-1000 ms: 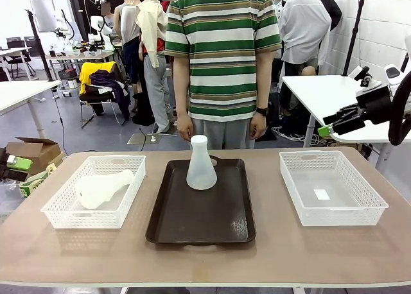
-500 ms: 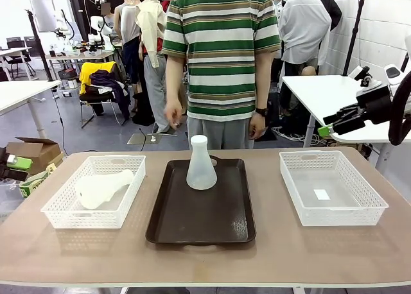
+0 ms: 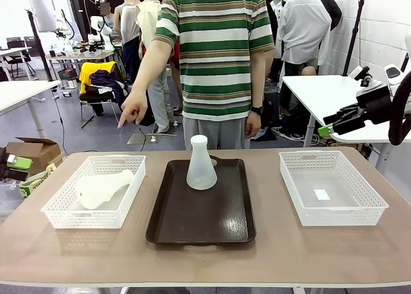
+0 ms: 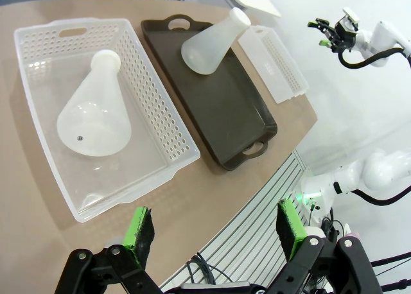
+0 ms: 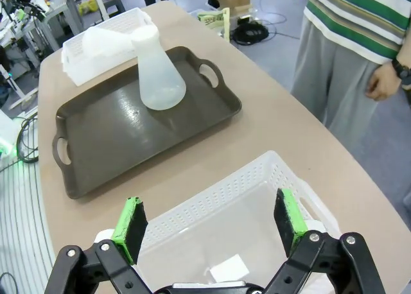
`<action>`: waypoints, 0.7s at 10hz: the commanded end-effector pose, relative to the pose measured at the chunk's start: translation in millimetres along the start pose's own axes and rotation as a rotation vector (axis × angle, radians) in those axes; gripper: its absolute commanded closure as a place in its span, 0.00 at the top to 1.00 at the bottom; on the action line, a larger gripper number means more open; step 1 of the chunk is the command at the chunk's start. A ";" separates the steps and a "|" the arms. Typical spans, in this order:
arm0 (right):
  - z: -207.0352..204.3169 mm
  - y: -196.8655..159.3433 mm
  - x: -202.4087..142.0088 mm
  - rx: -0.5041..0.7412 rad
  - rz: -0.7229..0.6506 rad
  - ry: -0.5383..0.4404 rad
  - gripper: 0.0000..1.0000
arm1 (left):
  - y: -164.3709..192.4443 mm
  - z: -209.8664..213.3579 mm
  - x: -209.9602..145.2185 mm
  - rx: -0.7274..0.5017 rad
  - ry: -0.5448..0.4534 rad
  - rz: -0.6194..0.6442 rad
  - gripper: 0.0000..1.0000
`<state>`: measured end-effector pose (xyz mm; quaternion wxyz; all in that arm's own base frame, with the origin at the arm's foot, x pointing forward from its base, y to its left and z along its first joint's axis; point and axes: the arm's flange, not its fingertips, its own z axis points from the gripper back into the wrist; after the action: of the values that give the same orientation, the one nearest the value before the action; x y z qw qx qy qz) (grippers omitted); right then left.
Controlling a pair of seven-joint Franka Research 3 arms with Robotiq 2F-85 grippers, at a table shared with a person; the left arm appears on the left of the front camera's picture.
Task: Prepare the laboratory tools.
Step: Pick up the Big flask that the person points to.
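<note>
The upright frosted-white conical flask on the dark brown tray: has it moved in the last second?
No. The frosted-white conical flask stands at the same spot, beside the far handle of the dark brown rectangular tray.

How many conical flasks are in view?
2. One flask stands upright on the brown tray; the other flask lies on its side in the left white basket. None appears hidden.

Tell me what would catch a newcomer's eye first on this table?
A frosted flask stands upright at the far end of the dark tray in the middle. A second flask lies on its side in the left basket, and the person's hand points down toward that side.
</note>
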<state>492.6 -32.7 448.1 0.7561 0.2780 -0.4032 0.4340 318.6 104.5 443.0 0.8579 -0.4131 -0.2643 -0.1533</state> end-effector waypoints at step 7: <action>-0.4 -0.5 0.3 -0.008 0.000 0.002 1.00 | 2.7 0.1 -0.3 -0.017 -0.014 -0.023 1.00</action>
<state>492.6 -32.7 448.1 0.7561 0.2780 -0.4032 0.4340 318.6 104.5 443.1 0.8579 -0.4131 -0.2644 -0.1533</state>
